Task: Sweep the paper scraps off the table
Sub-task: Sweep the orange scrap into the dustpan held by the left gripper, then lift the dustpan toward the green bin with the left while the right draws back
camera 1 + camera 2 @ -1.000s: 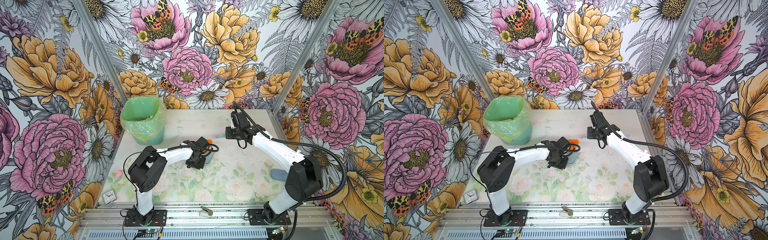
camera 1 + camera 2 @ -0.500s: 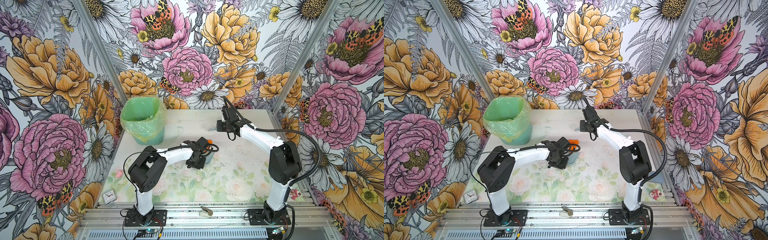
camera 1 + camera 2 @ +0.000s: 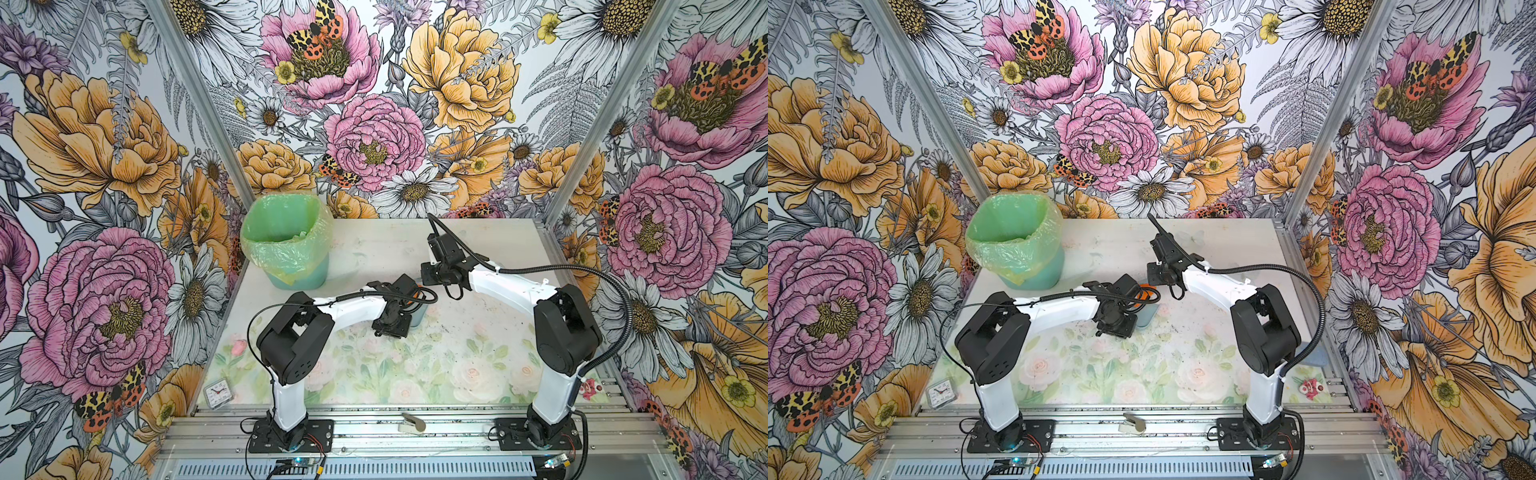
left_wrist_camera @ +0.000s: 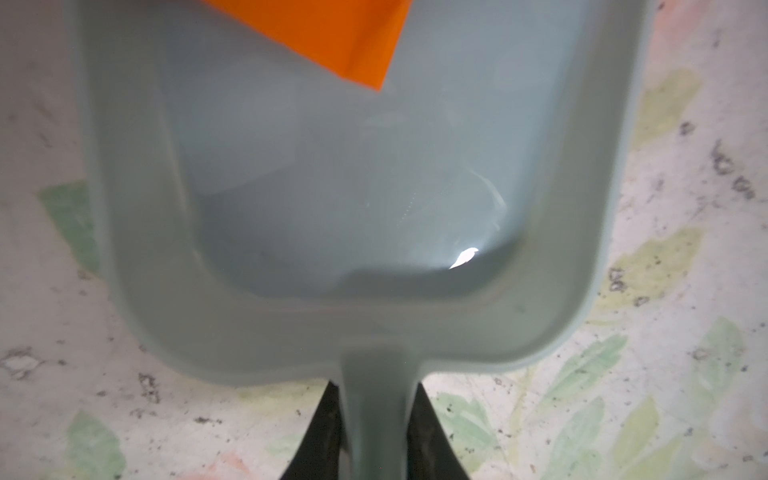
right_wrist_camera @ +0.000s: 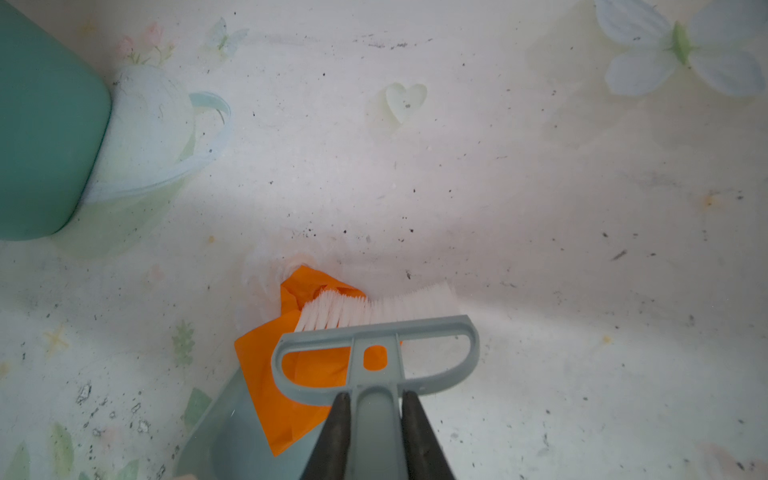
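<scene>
The left pincer point(image 4: 376, 430) is clamped on the dustpan point(image 4: 291, 324) handle, and the right pincer point(image 5: 376, 401) on the brush point(image 5: 436, 328) handle. An orange scrap point(image 5: 266, 386) lies partly on the counter point(image 5: 540, 187), partly over the dustpan's lip. The brush bristles touch it, with the bin point(image 3: 286, 249) nearby.

No readable text or numbers — the dial of the small clock point(image 3: 219, 392) is too small.

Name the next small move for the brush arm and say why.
Probably draw the brush a little toward the dustpan: its bristles rest on the orange scrap, which lies only partly over the pan's lip. The left gripper holds the pan ready.
</scene>
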Tool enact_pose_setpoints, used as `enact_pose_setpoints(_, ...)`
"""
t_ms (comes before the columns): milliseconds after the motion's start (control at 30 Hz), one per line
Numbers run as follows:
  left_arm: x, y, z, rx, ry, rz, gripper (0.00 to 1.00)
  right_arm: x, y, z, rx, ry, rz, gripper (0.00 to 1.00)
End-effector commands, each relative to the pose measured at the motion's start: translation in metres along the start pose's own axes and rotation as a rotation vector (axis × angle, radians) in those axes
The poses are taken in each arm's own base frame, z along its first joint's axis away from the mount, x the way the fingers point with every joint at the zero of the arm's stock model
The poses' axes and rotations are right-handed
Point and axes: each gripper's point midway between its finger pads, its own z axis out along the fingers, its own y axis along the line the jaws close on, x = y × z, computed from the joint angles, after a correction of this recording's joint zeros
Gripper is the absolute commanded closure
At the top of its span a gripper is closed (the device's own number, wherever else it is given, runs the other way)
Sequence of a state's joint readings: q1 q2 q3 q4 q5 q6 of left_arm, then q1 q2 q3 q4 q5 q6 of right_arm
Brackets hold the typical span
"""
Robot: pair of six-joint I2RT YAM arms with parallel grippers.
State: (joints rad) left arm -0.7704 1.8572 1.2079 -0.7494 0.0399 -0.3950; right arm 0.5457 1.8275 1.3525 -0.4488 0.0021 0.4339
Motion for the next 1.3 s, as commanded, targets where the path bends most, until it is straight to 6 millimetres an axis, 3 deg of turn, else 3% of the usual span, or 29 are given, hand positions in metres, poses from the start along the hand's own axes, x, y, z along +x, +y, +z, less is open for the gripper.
enact_pose_setpoints(0,-0.008,-0.003,0.004,-0.009,-0.028,-0.017,0.86,0.005,0.016,-0.022,-0.047,-0.023,0.007,1.0)
enact_pose_setpoints(200,-0.009,-0.003,0.006,-0.003,-0.031,-0.026,0.86,0.022,0.028,-0.043,-0.064,-0.028,0.007,1.0)
enact_pose_setpoints(467,-0.013,-0.005,-0.002,0.02,-0.085,-0.034,0.86,0.032,0.019,-0.048,-0.02,-0.015,-0.004,1.0)
enact_pose_setpoints(533,-0.012,-0.003,-0.001,0.014,-0.084,-0.035,0.86,0.023,0.016,-0.054,-0.007,-0.039,-0.009,1.0)
enact_pose_setpoints(733,-0.017,-0.003,-0.022,0.019,-0.142,-0.035,0.86,-0.012,0.007,-0.078,-0.017,-0.125,0.027,1.0)
enact_pose_setpoints(1000,-0.026,0.0,-0.05,0.009,-0.215,-0.042,0.85,-0.055,-0.009,-0.13,-0.096,-0.252,0.095,1.0)
enact_pose_setpoints(1167,-0.033,0.003,-0.073,-0.013,-0.248,-0.032,0.85,-0.069,-0.03,-0.162,-0.07,-0.336,0.137,1.0)
enact_pose_setpoints(1267,-0.04,0.005,-0.092,-0.015,-0.274,-0.021,0.85,-0.069,-0.043,-0.166,-0.044,-0.35,0.16,1.0)
